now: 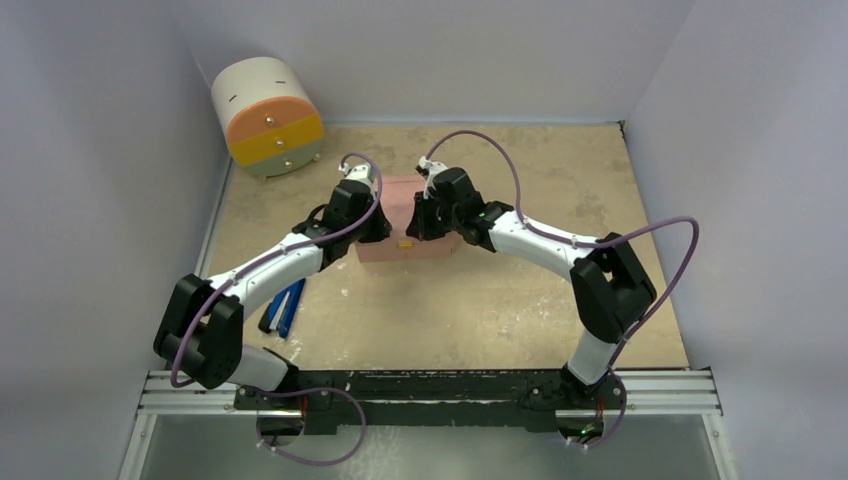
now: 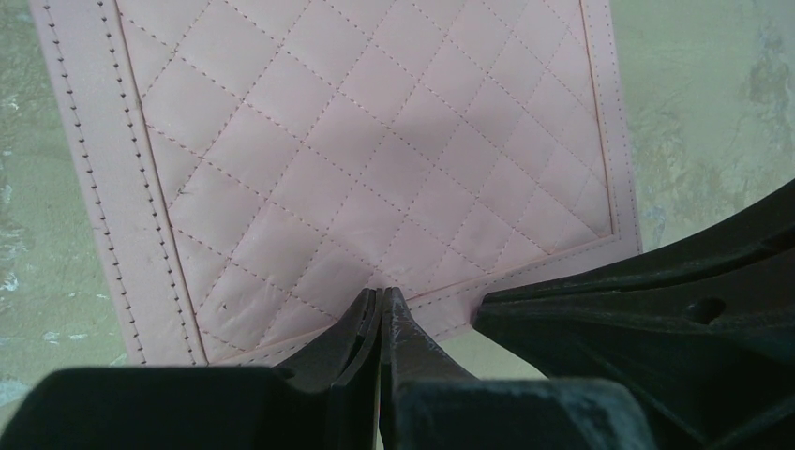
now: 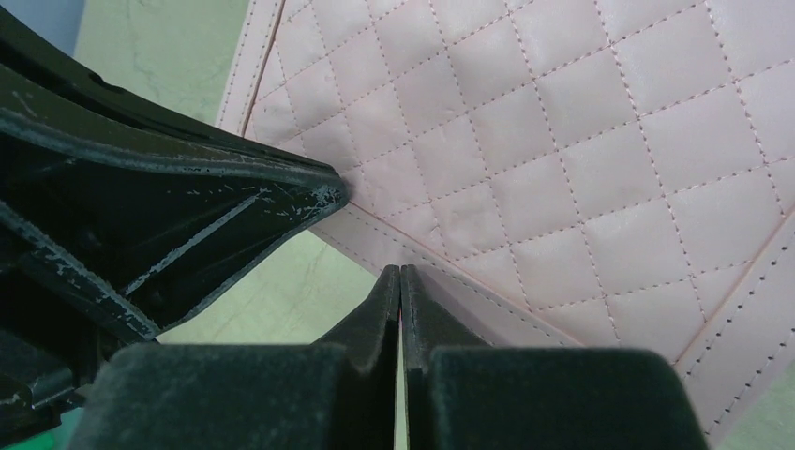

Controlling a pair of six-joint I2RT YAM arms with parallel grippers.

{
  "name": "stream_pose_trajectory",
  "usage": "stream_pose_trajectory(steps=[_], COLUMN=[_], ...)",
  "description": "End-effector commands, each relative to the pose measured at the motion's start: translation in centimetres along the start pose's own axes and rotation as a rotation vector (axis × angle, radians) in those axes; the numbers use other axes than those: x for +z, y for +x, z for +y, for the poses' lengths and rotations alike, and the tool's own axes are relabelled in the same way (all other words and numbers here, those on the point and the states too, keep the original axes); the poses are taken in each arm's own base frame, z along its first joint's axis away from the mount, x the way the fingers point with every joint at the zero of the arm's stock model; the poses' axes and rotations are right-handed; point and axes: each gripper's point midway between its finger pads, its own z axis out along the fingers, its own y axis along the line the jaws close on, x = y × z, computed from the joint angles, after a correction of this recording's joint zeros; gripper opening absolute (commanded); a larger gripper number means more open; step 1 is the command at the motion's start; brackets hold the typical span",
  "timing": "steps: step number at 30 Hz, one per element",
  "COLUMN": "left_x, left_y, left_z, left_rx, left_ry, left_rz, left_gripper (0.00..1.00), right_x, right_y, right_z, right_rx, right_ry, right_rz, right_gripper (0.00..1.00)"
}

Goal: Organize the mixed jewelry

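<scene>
**Item 1. Box** (image 1: 392,200): pink, quilted, with a stitched border. It sits at the centre of the table (image 1: 500,300), quilted top facing up. A small gold clasp (image 1: 405,243) shows on its near face. Both wrist views are largely filled by the quilted top.

**Item 2. Left gripper** (image 2: 382,292): clenched, fingers pressed together with nothing between them. In the left wrist view, lower centre of frame, the tips lie over the box's stitched border. Whether they touch the box cannot be told. In the top view it is at the box's left side.

**Item 3. Right gripper** (image 3: 400,272): clenched likewise, holding nothing. In the right wrist view, lower centre, the tips lie over the border of the box. In the top view it is at the box's right side, facing the left gripper across the box. Each gripper's dark body shows at the edge of the other's wrist view.

**Item 4. Jewelry**: cannot be made out in any view, being either too small or hidden.

**Item 5. Drawer unit** (image 1: 265,115): rounded and cream, with orange, yellow and pale green drawer fronts. It stands in the upper left of the top view, well apart from the box.

**Item 6. Tool** (image 1: 285,308): blue-handled, lying on the table at lower left, just beside the left arm.
</scene>
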Motion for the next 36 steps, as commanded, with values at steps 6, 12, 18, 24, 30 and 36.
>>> stream_pose_trajectory(steps=[6,12,18,24,30,36], left_x=[-0.2,-0.9,-2.4,-4.5,-7.9,-10.6], left_y=[5.5,4.3,1.2,-3.1,-8.2,-11.4], left_z=[3.5,2.5,1.1,0.1,-0.8,-0.7], left_rx=[0.010,0.008,0.018,0.046,0.095,0.148], left_ry=[-0.118,-0.083,-0.069,-0.085,-0.112,-0.160], left_rz=[0.187,0.162,0.104,0.014,-0.106,-0.191], left_gripper=[0.00,0.00,0.00,0.14,0.32,0.50], right_x=[0.0,-0.6,-1.8,-3.7,-6.7,-9.9], right_y=[4.0,1.9,0.3,-2.0,-4.3,-5.9], right_z=[-2.1,-1.0,0.2,0.4,-1.5,-5.6], right_rx=[0.009,-0.013,-0.026,-0.064,-0.094,-0.050], right_ry=[0.102,0.085,0.061,0.097,0.198,0.290], right_rz=[0.108,0.071,0.047,-0.012,-0.089,-0.133], right_gripper=[0.00,0.00,0.00,0.11,0.45,0.65])
